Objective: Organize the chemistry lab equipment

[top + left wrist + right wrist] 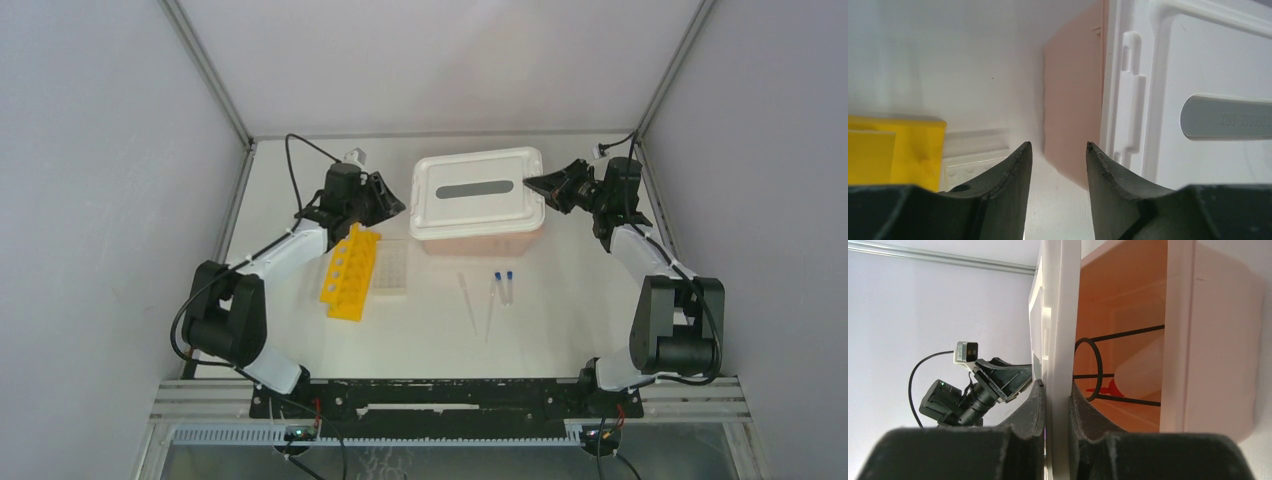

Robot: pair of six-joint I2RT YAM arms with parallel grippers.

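- While the tubes [498, 287] and droppers [467, 300] lie loose on the table [570, 330] just in front of the tub [480, 238], any drag on that tub toward the near edge could send them rolling.
- Off to the left, the yellow rack [350, 272] sits just beside the grid rack [392, 268], right under the left forearm. A low sweep of that arm could knock either one out of place.
- Inside the tub, seen through the gap under the lid, lies the bottle [1103, 389], its red nozzle showing. It would slide if the tub tips.
- The right gripper [1055, 387] is nearly closed, pinching the thin right edge of the lid [478, 190]. So shallow a bite may let the lid slip or swing. Whether the lid is unlatched at its left end I cannot tell. If it is not, a lift would likely haul the whole tub up or tilt it.
- The left gripper [1058, 150] stands about half open and holds nothing. It is aimed at the tub's left wall near the lid's rim. Going in at that height, a finger could butt the wall, miss the rim and shove the tub against the right gripper's hold.
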